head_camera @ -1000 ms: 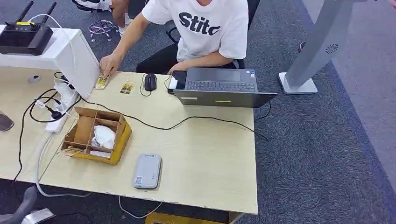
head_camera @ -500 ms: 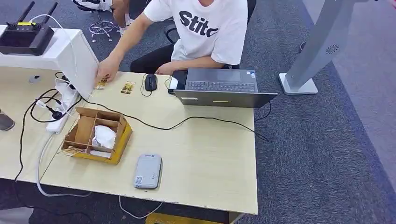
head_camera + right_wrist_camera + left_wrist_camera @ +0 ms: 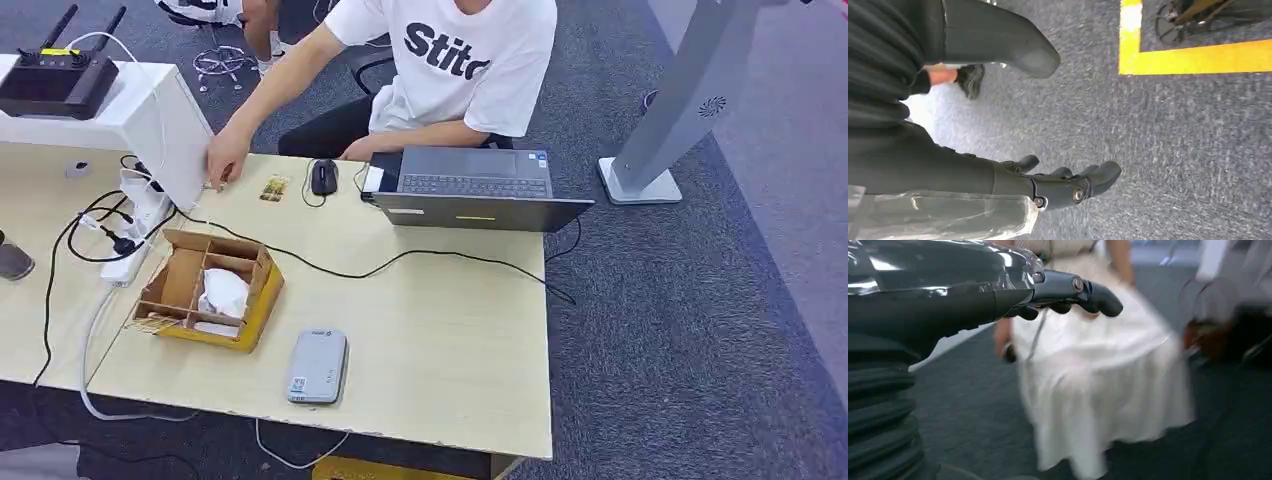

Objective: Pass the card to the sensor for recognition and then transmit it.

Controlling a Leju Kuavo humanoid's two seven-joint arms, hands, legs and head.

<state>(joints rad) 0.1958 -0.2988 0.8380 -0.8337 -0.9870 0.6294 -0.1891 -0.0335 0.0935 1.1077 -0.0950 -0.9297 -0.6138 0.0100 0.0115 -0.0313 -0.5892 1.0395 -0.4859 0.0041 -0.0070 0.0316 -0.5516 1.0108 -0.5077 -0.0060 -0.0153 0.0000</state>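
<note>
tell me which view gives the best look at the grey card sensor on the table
The head view: the grey sensor lies flat near the table's front edge, whole and unobstructed. The left wrist view looks at blurred white cloth, the right wrist view at carpet with a yellow line; neither includes the sensor.

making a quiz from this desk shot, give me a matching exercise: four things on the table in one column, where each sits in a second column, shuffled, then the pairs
Things:
1. flat grey card sensor
2. dark grey open laptop
3. black computer mouse
4. partitioned brown cardboard box

Places:
A. far edge, in front of the person
B. near edge, beside the box
C. just left of the laptop
D. left part, holding white crumpled paper

Pairs: 1-B, 2-A, 3-C, 4-D
</note>
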